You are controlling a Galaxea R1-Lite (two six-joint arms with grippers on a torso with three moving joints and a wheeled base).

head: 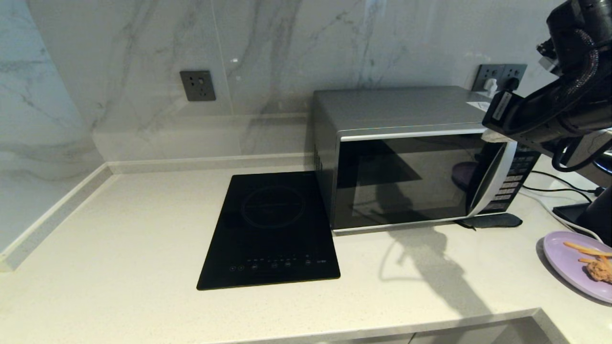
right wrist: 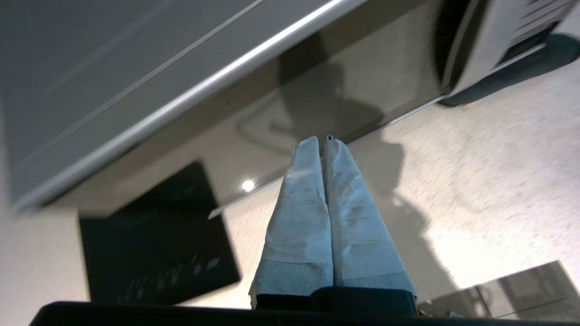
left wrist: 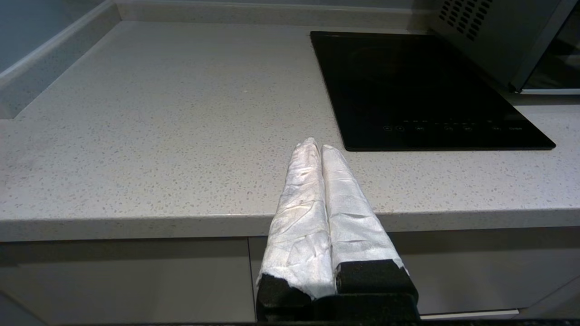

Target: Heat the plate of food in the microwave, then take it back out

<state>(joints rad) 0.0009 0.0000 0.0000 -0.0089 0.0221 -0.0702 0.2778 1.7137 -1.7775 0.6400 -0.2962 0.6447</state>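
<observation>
Progress: we judged that we were at the very start; the microwave (head: pixel 406 162) had its door shut, and the plate of food (head: pixel 571 260) lay outside on the bench (head: pixel 119 239), so opening, loading, heating and taking out were all left.
Plate place: at the right edge of the bench, right of the microwave and in front of it.
Right tool (right wrist: pixel 327 141): wrapped fingers pressed together, holding nothing, raised before the upper right corner of the door, near the handle strip (head: pixel 492 174).
Left tool (left wrist: pixel 321 148): fingers together, empty, parked at the front edge of the bench.
Open room: wide bare bench left of the induction hob (head: pixel 272 229).
Tight places: hob close beside the microwave; cables (head: pixel 557 193) and a dark mat (head: pixel 492 220) on its right.
</observation>
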